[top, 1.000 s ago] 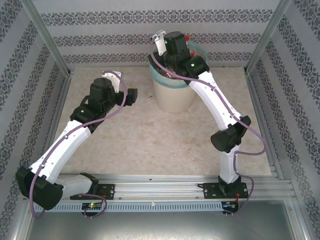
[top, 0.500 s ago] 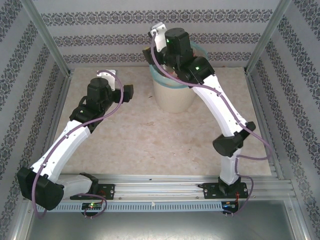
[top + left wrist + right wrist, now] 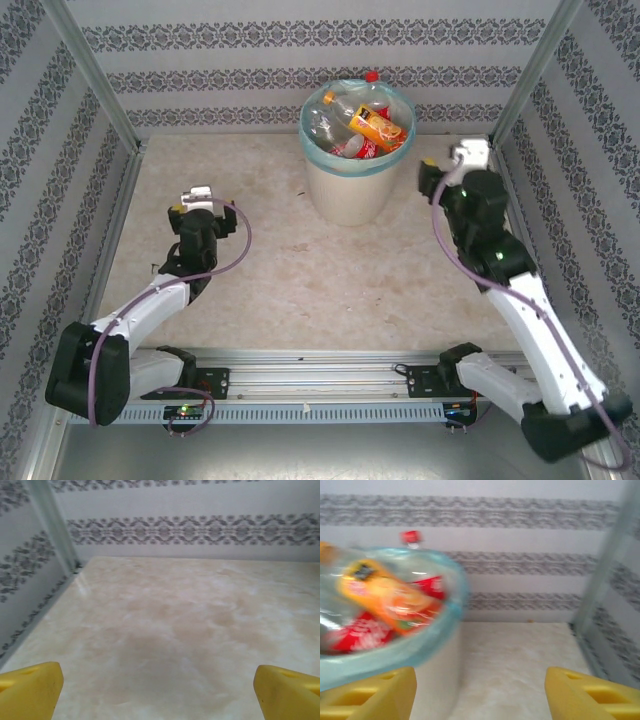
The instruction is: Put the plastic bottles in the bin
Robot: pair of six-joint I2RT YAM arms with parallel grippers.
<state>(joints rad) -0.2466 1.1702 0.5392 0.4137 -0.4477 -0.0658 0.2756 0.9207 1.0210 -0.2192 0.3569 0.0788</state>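
The cream-white bin (image 3: 348,196) with its turquoise liner (image 3: 318,148) stands at the back centre of the table. Several plastic bottles fill it to the rim: an orange-labelled one (image 3: 378,124) lies on top, red-labelled ones (image 3: 357,148) under it, and a red cap (image 3: 371,76) sticks up at the back. My left gripper (image 3: 192,193) is pulled back at the left and open, its yellow fingertips (image 3: 30,690) wide apart over bare table. My right gripper (image 3: 462,156) sits right of the bin (image 3: 440,680), open, with nothing between its fingertips (image 3: 592,695). The orange-labelled bottle (image 3: 387,597) also appears in the right wrist view.
Patterned walls and metal frame posts (image 3: 95,75) enclose the marbled tabletop (image 3: 300,270) on three sides. The arm-base rail (image 3: 320,375) runs along the near edge. A small orange speck (image 3: 530,621) lies by the back wall.
The right arm has lifted off the bin and swung back to the right side. The left arm has drawn back toward the near left. The bin's contents are now uncovered.
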